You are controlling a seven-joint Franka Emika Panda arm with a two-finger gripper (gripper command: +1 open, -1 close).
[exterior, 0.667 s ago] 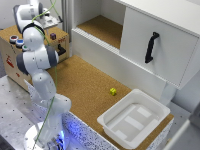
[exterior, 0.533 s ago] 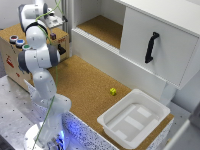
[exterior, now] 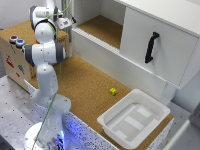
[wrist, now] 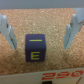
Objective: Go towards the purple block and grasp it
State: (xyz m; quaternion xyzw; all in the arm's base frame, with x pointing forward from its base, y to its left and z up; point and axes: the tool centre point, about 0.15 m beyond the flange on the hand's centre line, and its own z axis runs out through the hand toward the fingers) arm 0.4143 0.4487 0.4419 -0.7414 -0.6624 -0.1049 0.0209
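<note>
The claw [wrist: 42, 31] stands released, its two pale fingers [wrist: 75, 30] spread wide with the purple block [wrist: 35, 48] between them, clear of both. The block is a dark purple cube with yellow marks on its faces, sitting upright on cork. Red print shows on the surface just beside it. In the exterior view the block itself is hidden; the arm [exterior: 46, 52] reaches up to the raised cork-topped box [exterior: 15, 57] at the far left corner of the tabletop [exterior: 85, 85]. Round buttons [exterior: 17, 41] sit on that box. Well apart, a yellow-green block [exterior: 113, 91] lies near a white tray [exterior: 134, 121].
</note>
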